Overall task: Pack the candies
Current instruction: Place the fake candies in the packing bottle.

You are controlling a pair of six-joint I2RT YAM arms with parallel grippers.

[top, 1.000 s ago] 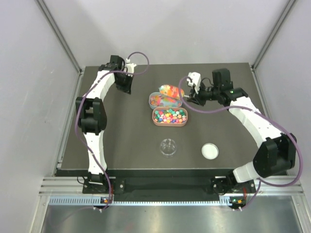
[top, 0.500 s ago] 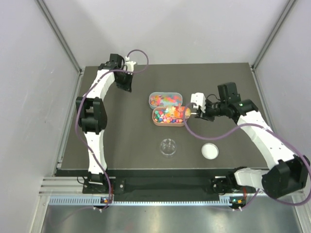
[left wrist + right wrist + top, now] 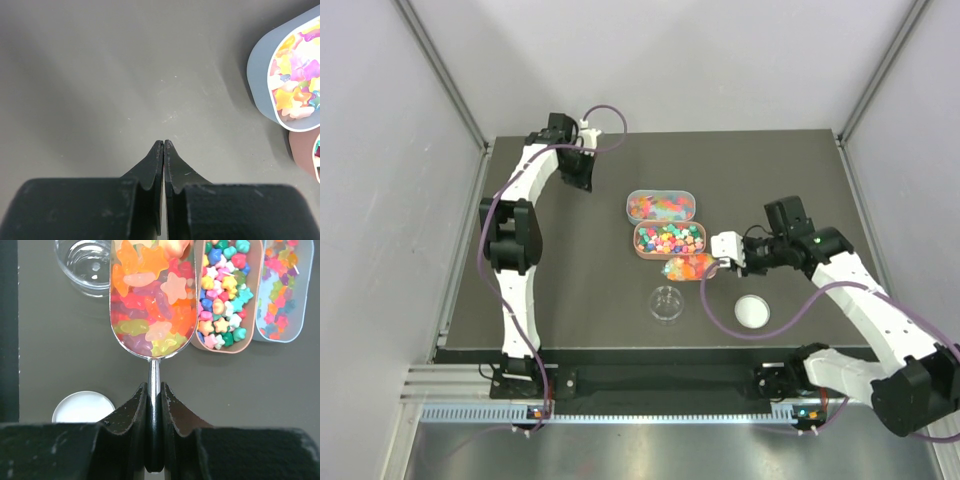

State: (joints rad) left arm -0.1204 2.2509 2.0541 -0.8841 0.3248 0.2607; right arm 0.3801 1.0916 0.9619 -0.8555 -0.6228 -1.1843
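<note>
- While the right gripper (image 3: 154, 394) is clamped tight on the thin handle of the scoop (image 3: 154, 371), a heaped load of candies (image 3: 150, 300) sits in the scoop's bowl, low over the worktop (image 3: 570, 280). I cannot tell whether the bowl touches the worktop.
- Item, small clear jar (image 3: 667, 302): upright, open and seemingly empty. It stands just beside the scoop's front end, on the side towards the arm bases. From the right wrist it lies ahead and to the left of the bowl, not under it.
- Item, scoop axis: it runs straight out from the gripper, pointing across the worktop towards the left arm's side. By my judgement, the tip has to swing over the jar mouth before any tipping.
- Item, brown tray (image 3: 669, 240): filled with more candies, just beside the bowl on the far side.
- Item, clear tray (image 3: 661, 206): also stocked, directly beyond the brown one.
- Item, white lid (image 3: 752, 311): flat on the worktop near the right gripper, apart from the jar.
- Item, left gripper (image 3: 164, 146): jaws pressed together on nothing, at the far left of the worktop and well apart from the jar. The right arm is much the nearer.
- Risk, as judged: a heaped load and a small mouth, so a quick pour would scatter pieces.
</note>
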